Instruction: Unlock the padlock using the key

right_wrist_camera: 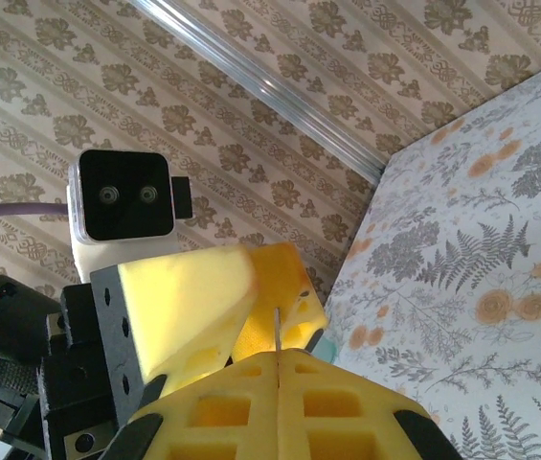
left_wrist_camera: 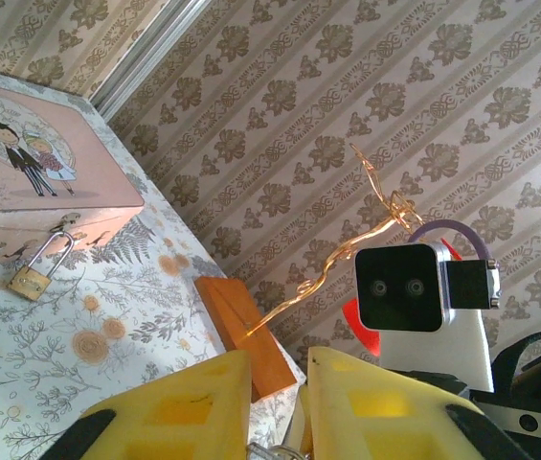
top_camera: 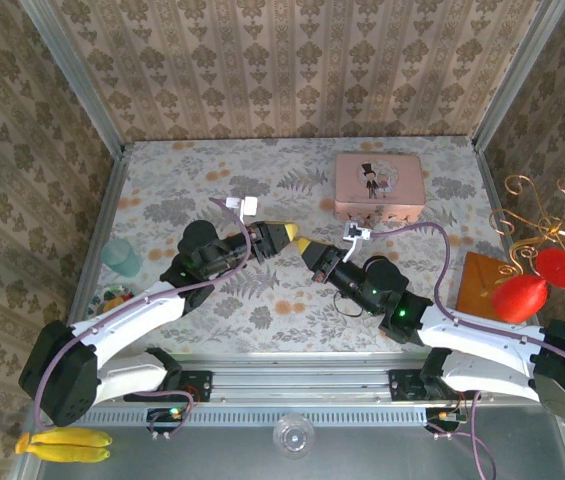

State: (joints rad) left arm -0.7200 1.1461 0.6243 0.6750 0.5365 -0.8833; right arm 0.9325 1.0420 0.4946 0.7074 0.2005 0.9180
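Apparently a handover: right gripper [top_camera: 305, 246] pinched shut on key [right_wrist_camera: 278, 333]; left gripper [top_camera: 288, 237] narrowly parted at its tip, hold unclear. Next: firm regrip, then approach padlock [left_wrist_camera: 29, 278].

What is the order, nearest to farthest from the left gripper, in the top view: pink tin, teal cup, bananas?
From the left gripper:
1. pink tin, far side, to the right.
2. teal cup, at the left edge.
3. bananas, near-left corner.

The padlock [left_wrist_camera: 27, 281] is shiny brass-coloured metal, the pink tin [left_wrist_camera: 78, 144] satin-smooth, the wooden block [left_wrist_camera: 251, 335] matt
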